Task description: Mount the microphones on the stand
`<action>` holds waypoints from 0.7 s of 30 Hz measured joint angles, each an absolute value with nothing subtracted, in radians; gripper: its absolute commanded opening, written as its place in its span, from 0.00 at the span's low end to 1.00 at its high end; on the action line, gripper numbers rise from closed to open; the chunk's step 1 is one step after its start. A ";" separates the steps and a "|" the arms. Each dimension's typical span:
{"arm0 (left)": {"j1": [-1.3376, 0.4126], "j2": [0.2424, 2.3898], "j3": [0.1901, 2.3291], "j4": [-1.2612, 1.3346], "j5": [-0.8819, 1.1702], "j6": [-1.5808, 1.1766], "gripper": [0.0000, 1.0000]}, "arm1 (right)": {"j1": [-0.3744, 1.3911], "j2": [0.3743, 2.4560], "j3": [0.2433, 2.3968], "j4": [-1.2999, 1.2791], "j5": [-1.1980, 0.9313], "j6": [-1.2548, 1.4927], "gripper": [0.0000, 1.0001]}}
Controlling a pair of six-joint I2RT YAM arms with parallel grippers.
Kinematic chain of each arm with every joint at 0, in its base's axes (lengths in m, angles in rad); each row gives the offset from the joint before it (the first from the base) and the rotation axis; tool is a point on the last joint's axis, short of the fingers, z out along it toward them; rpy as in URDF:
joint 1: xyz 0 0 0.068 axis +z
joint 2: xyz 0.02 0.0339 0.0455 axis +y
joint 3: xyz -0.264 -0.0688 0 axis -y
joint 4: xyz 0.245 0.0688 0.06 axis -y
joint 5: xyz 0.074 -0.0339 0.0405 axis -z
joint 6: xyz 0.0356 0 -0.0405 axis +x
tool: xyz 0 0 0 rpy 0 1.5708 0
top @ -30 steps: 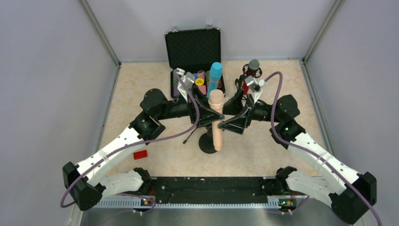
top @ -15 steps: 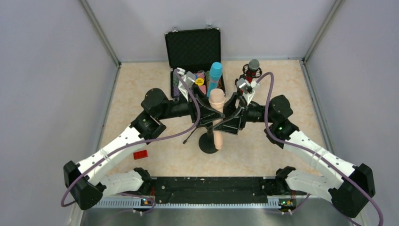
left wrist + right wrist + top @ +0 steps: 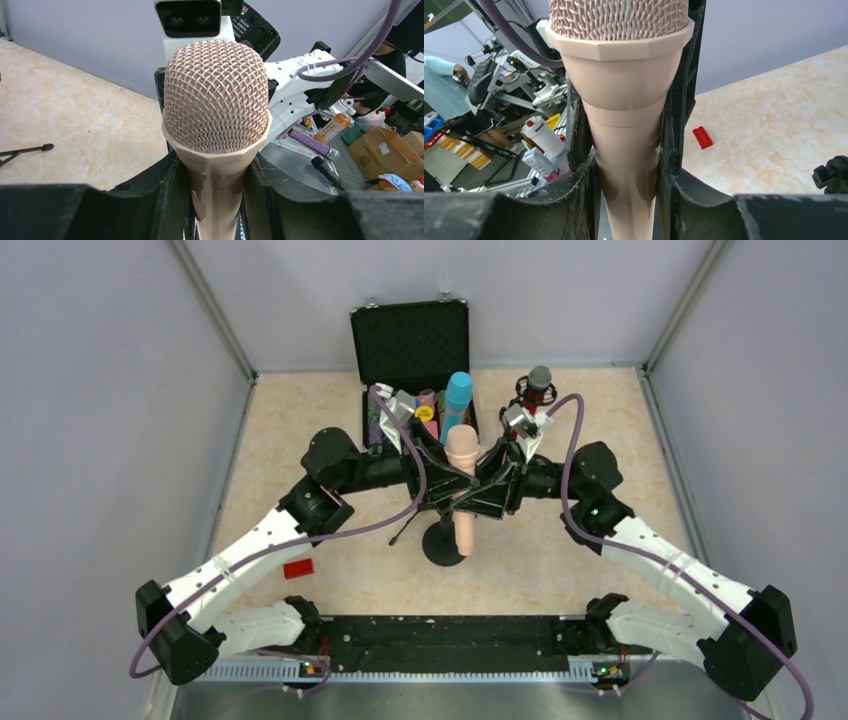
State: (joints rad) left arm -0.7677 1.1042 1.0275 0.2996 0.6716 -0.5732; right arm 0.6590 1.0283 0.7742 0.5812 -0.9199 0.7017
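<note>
The left tool (image 3: 216,197) and right tool (image 3: 626,190) both clamp the peach mic (image 3: 461,452) from opposite sides, their black padded fingers (image 3: 165,192) pressed to its smooth tapered handle under the woven mesh head. The mic stands upright, lower end over the round black stand base (image 3: 437,545) on the marbled beige desk (image 3: 300,440). Behind, the blue mic stands tilted in front of an open black case (image 3: 410,335). The grey-headed red mic (image 3: 538,388) stands right of it. A red block (image 3: 298,568) lies near left
</note>
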 measured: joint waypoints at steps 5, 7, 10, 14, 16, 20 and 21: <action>-0.768 1.104 1.028 0.299 0.642 -0.551 0.68 | 0.660 1.028 0.774 0.562 -0.905 0.682 0.00; -0.768 1.104 1.027 0.299 0.612 -0.544 0.79 | 0.661 1.028 0.774 0.546 -0.889 0.669 0.00; -0.768 1.096 1.014 0.295 0.545 -0.539 0.84 | 0.661 1.025 0.772 0.531 -0.858 0.653 0.00; -0.768 1.047 0.954 0.292 0.424 -0.535 0.89 | 0.661 1.014 0.772 0.513 -0.807 0.630 0.00; -0.768 1.017 0.925 0.291 0.374 -0.535 0.91 | 0.661 1.013 0.770 0.506 -0.786 0.624 0.00; -0.768 0.961 0.880 0.288 0.262 -0.529 0.92 | 0.656 1.013 0.751 0.488 -0.746 0.620 0.00; -0.768 0.948 0.870 0.285 0.236 -0.528 0.91 | 0.653 1.013 0.749 0.484 -0.742 0.620 0.00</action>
State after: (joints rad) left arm -0.7685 0.9478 0.8700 0.2848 0.2356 -0.5278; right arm 0.6533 1.0126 0.7490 0.4843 -0.7422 0.6205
